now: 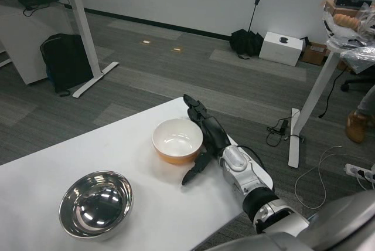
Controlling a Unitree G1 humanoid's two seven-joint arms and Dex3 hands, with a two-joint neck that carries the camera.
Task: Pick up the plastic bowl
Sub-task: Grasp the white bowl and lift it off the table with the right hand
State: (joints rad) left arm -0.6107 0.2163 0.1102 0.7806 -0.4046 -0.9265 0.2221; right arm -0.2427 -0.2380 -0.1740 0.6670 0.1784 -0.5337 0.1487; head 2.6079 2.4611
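Note:
The plastic bowl (177, 141) is orange outside and white inside, and stands upright near the far right part of the white table (47, 180). My right hand (203, 138) lies just to the bowl's right, fingers spread along its rim side, thumb low beside its base. The hand cups around the bowl's right side; whether it touches the wall I cannot tell. The bowl sits on the table. My left hand is out of view.
A shiny metal bowl (96, 203) stands at the table's front left. The table's far edge runs just behind the orange bowl. Beyond are a desk with a black bag (64, 62), a white box (282, 47) and another table leg (304, 116).

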